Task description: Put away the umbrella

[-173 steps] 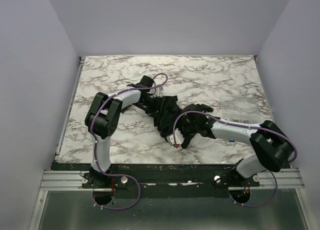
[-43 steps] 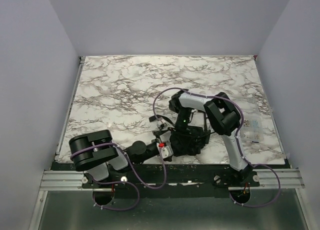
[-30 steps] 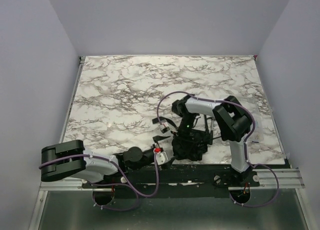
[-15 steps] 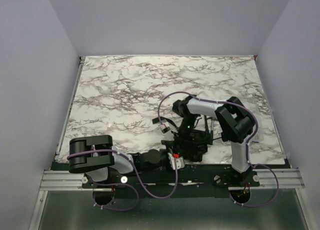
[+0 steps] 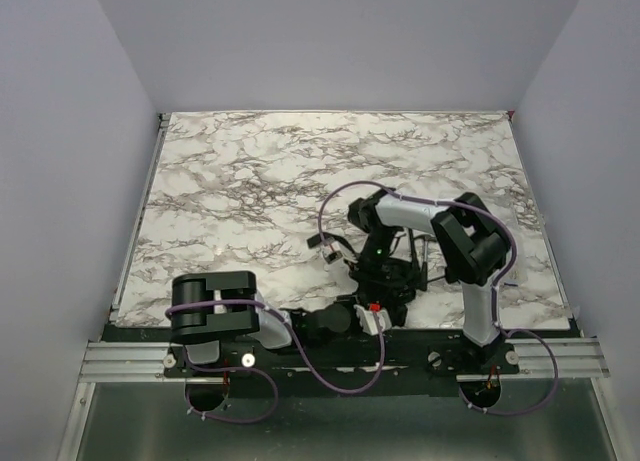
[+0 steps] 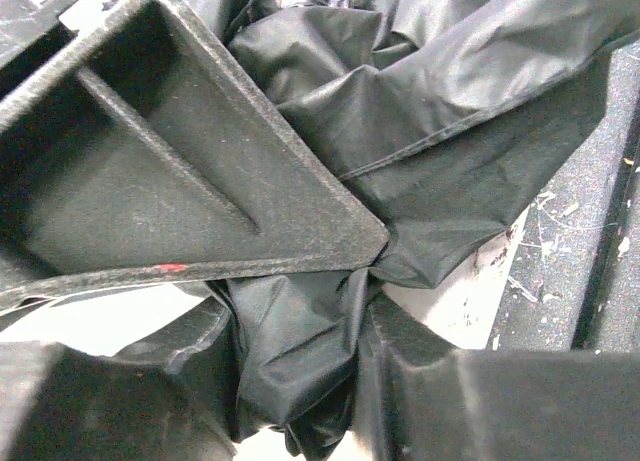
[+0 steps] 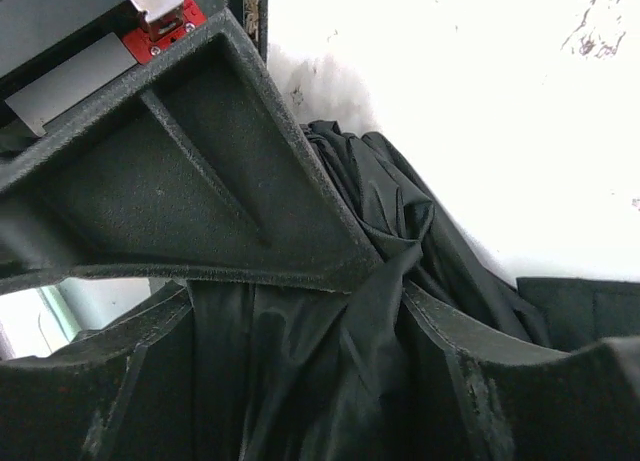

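Observation:
The umbrella [image 5: 396, 283] is a crumpled black fabric bundle near the table's front edge, right of centre. My left gripper [image 5: 373, 314] reaches it low along the front edge from the left. In the left wrist view the left gripper [image 6: 368, 281] is shut on a fold of the umbrella's fabric [image 6: 440, 101]. My right gripper [image 5: 384, 269] comes down onto the bundle from behind. In the right wrist view the right gripper [image 7: 392, 279] is partly open around a gathered pleat of the umbrella's fabric [image 7: 300, 381]. Shaft, handle and strap are hidden.
The marble table [image 5: 250, 181] stretches behind and to the left. The black front rail [image 5: 300, 343] runs right beside the bundle and also shows in the left wrist view [image 6: 600, 231]. Purple cables loop over both arms. Lilac walls close in three sides.
My left arm has folded in and its gripper has slid right along the front edge to the bundle. The bundle has been squeezed smaller. My right gripper has stayed on it.

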Robot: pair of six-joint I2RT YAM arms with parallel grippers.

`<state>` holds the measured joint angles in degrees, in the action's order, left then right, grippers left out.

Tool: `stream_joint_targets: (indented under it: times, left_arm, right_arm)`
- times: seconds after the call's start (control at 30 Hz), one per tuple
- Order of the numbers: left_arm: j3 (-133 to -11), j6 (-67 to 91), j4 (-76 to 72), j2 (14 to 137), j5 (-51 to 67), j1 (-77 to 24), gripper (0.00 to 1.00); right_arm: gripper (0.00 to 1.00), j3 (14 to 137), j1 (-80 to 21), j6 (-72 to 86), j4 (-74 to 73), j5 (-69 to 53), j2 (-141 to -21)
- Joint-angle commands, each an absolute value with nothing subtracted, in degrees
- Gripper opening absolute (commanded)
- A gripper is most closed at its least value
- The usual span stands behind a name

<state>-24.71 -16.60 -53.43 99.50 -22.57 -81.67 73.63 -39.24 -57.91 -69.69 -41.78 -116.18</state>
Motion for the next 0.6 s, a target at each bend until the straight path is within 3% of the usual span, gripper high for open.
stream_joint_targets:
  times: [0.0, 0.1, 0.2, 0.57]
  left_arm:
    - [-24.8, -8.6, -43.5, 102.8, -24.8, -81.0, 0.18]
    - [-25.0, -6.4, -41.2, 103.0, -22.2, -80.5, 0.07]
    - [-24.5, -4.2, -40.5, 103.0, -19.3, -79.3, 0.04]
    - [-20.3, 1.9, -41.8, 98.8, -3.1, -68.2, 0.02]
  right_arm:
    - [0.64, 75.7, -37.5, -63.6, -52.0, -34.8, -119.3]
    - [0.67, 80.8, -34.9, -64.1, -55.2, -36.6, -117.6]
    - [0.70, 86.6, -31.7, -64.9, -58.8, -38.0, -116.3]
    - [0.73, 94.1, -23.5, -69.7, -64.4, -41.0, -108.3]
